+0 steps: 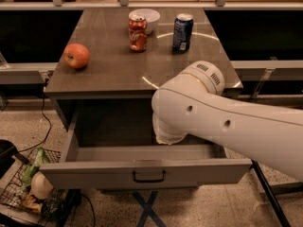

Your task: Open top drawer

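Camera view: top drawer [94, 174] juts toward camera, long axis left-right; pincer hidden behind arm [227, 126], state untellable.

High near view down onto table [109, 72], end effector hidden

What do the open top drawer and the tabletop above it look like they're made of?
Top drawer: probably painted sheet metal, matte grey, thin flat walls, dark bar handle. Tabletop: likely laminate or polished wood veneer, brown, glossy, mirroring lights. The gripper is hidden behind the white arm, which reaches over the drawer.
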`<action>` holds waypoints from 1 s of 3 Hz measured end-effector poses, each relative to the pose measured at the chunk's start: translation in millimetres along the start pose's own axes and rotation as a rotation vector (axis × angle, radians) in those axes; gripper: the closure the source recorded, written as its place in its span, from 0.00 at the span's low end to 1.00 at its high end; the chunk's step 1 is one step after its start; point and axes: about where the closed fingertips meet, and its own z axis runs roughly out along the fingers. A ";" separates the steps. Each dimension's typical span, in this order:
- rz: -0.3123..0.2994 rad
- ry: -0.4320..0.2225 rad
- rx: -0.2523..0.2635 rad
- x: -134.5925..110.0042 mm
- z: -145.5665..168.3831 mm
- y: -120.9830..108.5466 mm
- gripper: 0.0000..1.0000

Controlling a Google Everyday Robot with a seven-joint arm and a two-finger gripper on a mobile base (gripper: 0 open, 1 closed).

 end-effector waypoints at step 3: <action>0.086 0.053 -0.046 40.5 67.8 -26.0 1.00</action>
